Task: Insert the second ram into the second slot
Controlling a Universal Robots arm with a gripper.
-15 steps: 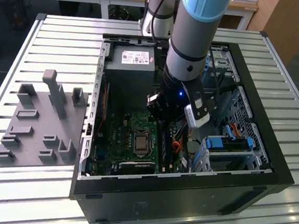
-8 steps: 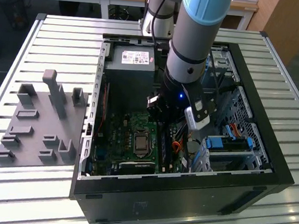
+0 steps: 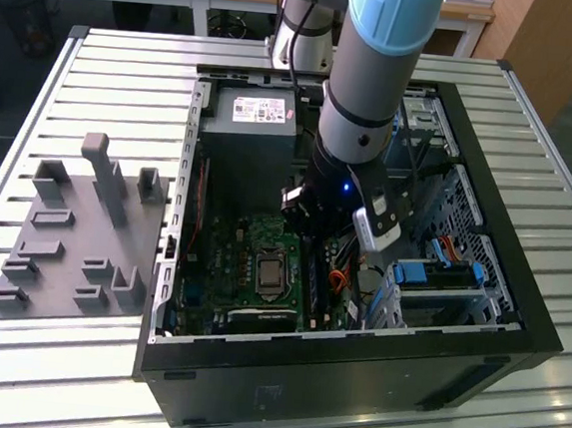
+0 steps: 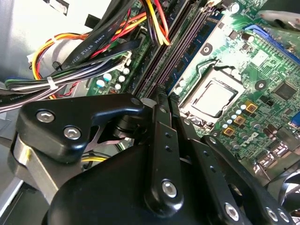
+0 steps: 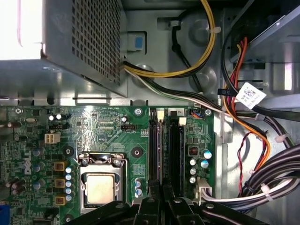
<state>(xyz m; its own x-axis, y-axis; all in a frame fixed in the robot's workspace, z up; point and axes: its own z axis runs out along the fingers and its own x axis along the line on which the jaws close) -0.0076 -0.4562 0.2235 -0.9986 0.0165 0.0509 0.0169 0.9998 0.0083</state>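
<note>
Gripper (image 5: 161,197) low over the slots (image 5: 164,145); fingers look nearly closed, grasp unclear. Exterior view adds the case (image 3: 519,295) and tray (image 3: 74,236).

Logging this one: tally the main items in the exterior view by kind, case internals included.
Open computer case: 1
Power supply: 1
Processor socket: 1
Grey fixture plate: 1
Robot arm: 1
Total: 5
</note>
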